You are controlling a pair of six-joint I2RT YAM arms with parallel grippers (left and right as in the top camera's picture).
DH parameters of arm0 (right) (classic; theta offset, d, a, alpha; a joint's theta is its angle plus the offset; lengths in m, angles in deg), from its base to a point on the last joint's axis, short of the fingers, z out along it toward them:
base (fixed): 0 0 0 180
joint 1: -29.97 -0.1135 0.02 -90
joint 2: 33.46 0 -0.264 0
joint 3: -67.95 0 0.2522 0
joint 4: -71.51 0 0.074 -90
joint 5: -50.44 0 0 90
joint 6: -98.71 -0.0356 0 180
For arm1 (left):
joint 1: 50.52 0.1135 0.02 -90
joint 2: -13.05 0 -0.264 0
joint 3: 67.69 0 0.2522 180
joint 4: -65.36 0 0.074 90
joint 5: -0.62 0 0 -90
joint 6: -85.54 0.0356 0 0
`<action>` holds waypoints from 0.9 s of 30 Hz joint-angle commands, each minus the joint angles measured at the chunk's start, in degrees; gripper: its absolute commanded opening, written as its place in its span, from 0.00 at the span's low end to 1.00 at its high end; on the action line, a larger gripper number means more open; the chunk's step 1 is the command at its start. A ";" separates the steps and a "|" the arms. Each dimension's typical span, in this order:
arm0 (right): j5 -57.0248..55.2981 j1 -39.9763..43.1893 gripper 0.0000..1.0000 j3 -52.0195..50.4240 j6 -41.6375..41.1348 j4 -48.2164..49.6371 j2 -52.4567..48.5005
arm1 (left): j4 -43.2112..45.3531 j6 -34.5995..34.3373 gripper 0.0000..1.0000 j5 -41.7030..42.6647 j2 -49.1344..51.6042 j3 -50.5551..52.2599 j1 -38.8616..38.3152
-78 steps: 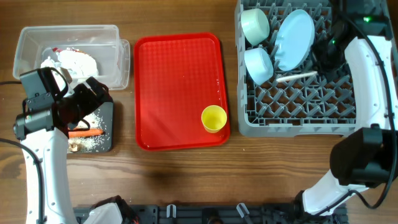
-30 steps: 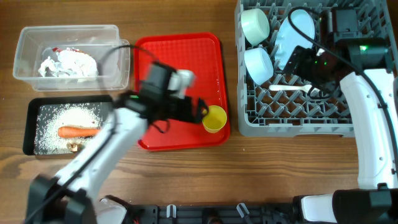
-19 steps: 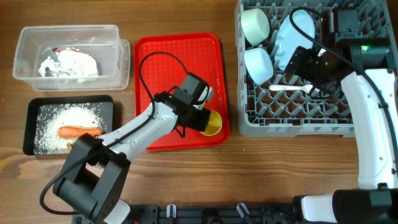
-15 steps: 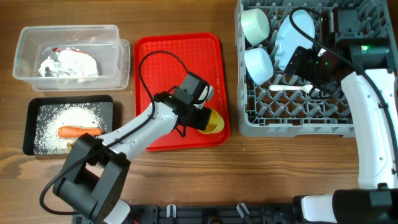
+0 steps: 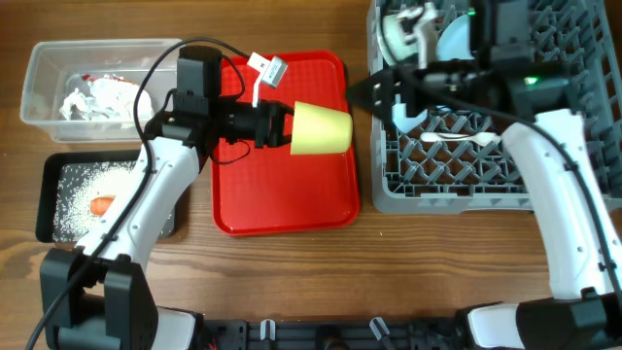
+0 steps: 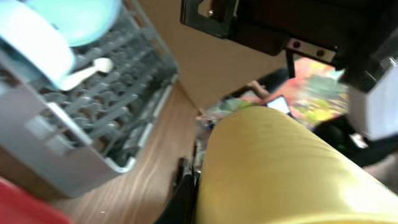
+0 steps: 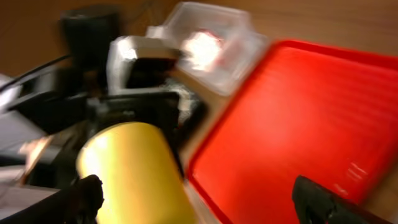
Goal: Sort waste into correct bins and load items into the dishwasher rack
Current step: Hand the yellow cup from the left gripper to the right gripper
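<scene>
Change: Half a second before, the yellow cup [image 5: 322, 128] sat on the red tray [image 5: 282, 199] with my left claw on it. At this moment it hung lifted above the tray, lying on its side, and my right arm had swung from over the rack to the rack's left edge.
Black tray [image 5: 44, 219]: nearest me on the left, partly under my left arm. It held the carrot [image 5: 100, 205] and the rice grains [image 5: 73, 185].
Left claw [image 5: 289, 126]: clamped on the left end of the yellow cup, which pointed toward my right claw.
Right claw [image 5: 374, 91]: fingers spread wide and holding nothing. It was just beside the cup's other end; whether it touched, I could not tell.
Clear tub [image 5: 39, 58]: beyond the black tray, with crumpled paper [image 5: 92, 102] inside.
Rack [image 5: 457, 199]: on the right, with the spoon [image 5: 457, 139] lying flat across the pegs. The light blue bowl [image 6: 34, 50] stood near the rack's left wall.
Plate [image 5: 454, 37]: farthest back in the rack, partly hidden behind my right arm.
</scene>
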 commanded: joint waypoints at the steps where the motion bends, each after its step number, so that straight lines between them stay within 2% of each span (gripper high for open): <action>1: 5.14 -4.20 0.97 -0.83 2.43 1.33 -0.33 | 1.36 0.09 0.04 6.60 -0.79 -0.28 0.44; 6: 3.72 -4.76 0.95 -0.83 2.36 1.49 -0.33 | 3.17 -1.31 0.04 6.86 -0.79 -0.28 4.85; 10: 6.86 -4.76 0.95 -0.81 2.21 3.34 -0.33 | 3.45 -5.97 0.04 7.39 -0.79 -0.28 9.03; 15: 10.64 -6.08 0.94 -0.81 1.90 7.43 -0.33 | 13.81 -20.26 0.04 9.77 -0.79 -0.28 9.14; 17: 10.64 -7.28 0.94 -0.83 1.88 8.33 -0.33 | 22.53 -29.09 0.04 9.77 -0.81 -0.28 9.07; 22: 11.32 -7.93 0.94 -0.81 0.39 10.71 -0.33 | 36.79 -41.90 0.04 9.07 -0.81 -0.28 8.31; 24: 11.30 -7.93 0.94 -0.81 -0.04 11.76 -0.33 | 40.24 -45.20 0.04 8.24 -0.81 -0.28 7.78; 27: 11.89 -7.98 0.92 -0.81 -0.94 13.31 -0.33 | 40.98 -45.59 0.04 7.30 -0.79 -0.28 5.79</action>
